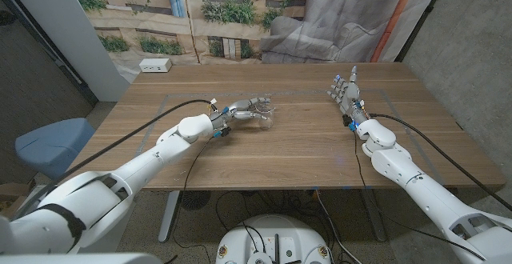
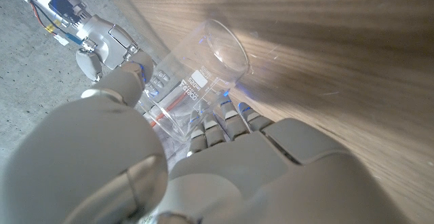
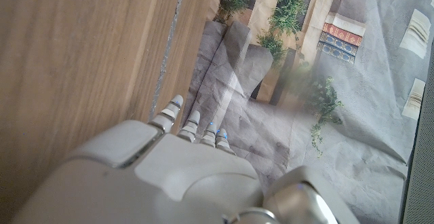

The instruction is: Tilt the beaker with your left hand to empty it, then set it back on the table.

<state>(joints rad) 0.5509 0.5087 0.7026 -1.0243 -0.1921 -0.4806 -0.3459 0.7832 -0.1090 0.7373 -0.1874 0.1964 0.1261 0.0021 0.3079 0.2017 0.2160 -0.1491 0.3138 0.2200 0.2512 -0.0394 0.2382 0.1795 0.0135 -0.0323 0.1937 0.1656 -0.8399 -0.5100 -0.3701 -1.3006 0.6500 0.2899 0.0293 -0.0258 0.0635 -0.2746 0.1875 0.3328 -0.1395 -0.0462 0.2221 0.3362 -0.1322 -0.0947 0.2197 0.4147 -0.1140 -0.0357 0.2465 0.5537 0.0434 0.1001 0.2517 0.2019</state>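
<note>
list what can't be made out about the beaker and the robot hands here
- Beaker contents: glass too clear in the left wrist view, too small in the head view.
- Beaker base: partly hidden by the open left robot hand.
- Right robot hand palm: faces away in the head view.

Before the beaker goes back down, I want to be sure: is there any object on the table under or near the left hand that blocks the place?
Nothing visible does. The left hand is open around the beaker, which stands on bare wood of the table. The right hand is far to the side.
</note>
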